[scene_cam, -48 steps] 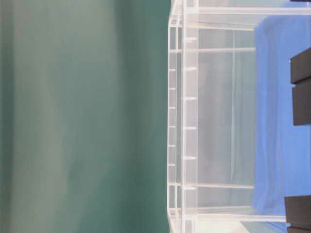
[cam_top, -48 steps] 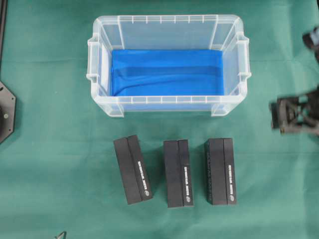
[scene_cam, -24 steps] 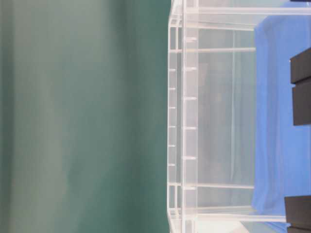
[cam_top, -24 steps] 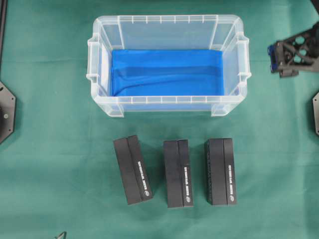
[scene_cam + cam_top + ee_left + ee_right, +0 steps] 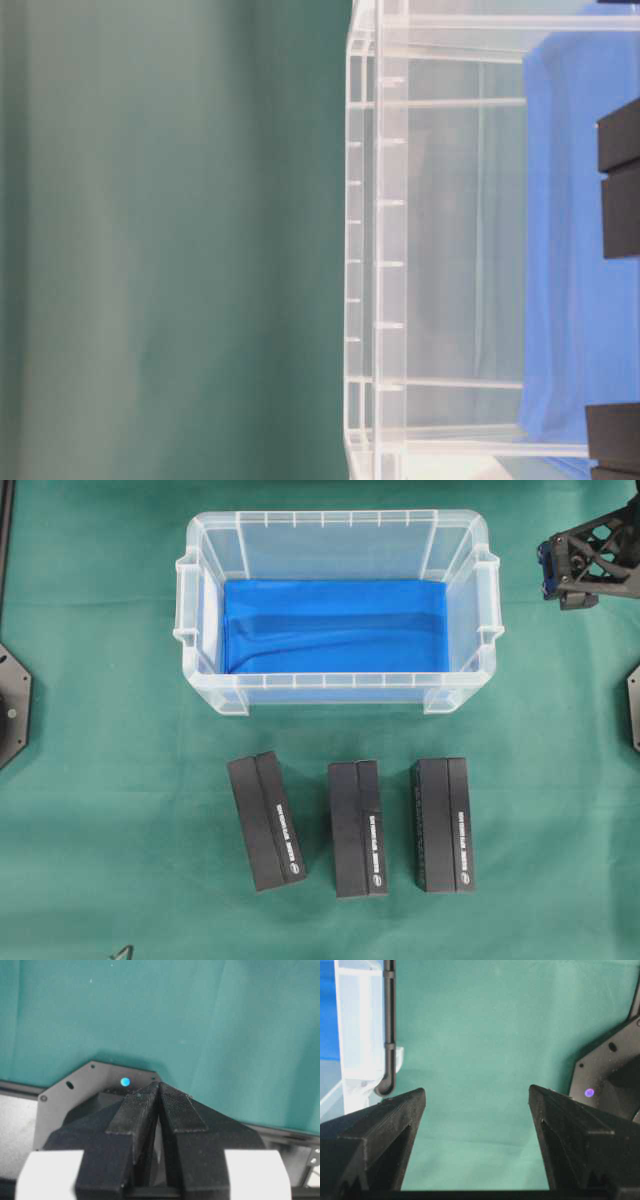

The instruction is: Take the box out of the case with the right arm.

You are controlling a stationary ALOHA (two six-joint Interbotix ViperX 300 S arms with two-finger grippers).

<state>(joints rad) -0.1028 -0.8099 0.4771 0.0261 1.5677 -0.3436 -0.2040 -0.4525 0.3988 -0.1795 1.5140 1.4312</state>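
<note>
Lying before case (image 5: 338, 695): three black boxes (image 5: 358, 827); right tool (image 5: 477, 1097) apart, left tool (image 5: 159, 1091) together.

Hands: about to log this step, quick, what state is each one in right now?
Left hand: closed, holding nothing.
Right hand: open, empty, over the green cloth beside the case.

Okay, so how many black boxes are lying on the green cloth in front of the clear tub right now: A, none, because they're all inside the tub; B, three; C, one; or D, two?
B: the overhead view shows three black boxes in a row on the green cloth, outside the case, which holds only its blue sheet.
</note>
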